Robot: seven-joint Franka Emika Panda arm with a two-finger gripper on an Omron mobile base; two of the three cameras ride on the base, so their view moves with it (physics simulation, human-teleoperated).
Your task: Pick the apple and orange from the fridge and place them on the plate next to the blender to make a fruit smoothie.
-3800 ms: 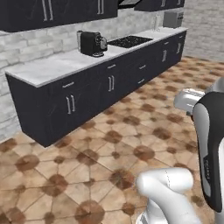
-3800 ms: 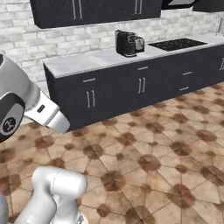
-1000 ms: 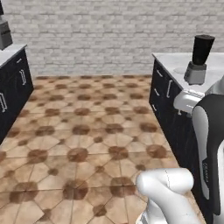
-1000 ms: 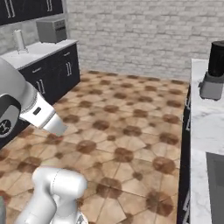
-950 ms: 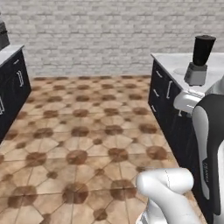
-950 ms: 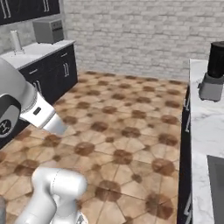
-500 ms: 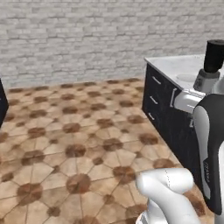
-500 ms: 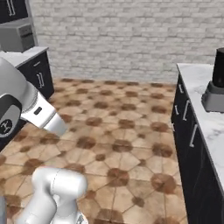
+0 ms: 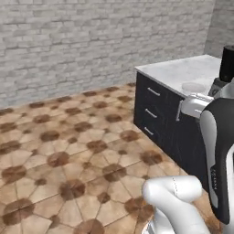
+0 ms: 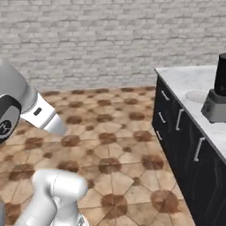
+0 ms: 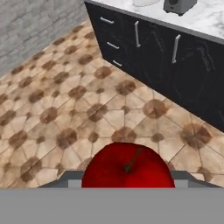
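Note:
In the hand view the glossy red apple sits low between my fingers, and my gripper is shut on it above the tiled floor. The black blender stands on the pale marble counter to my right, and its jar also rises at the right edge of the left base view. The shallow white plate lies beside it on the counter. At the hand view's top edge I see the blender's base and the plate's rim. The orange and the fridge are out of view.
Dark drawer cabinets with silver handles run under the counter. A grey brick wall closes the back. Brown patterned floor tiles spread between me and the cabinets. My white arm rises at the right of the left base view.
The base has turned and driven, so the whole picture swung from the long wall counter to the blender's counter, which now stands larger and closer.

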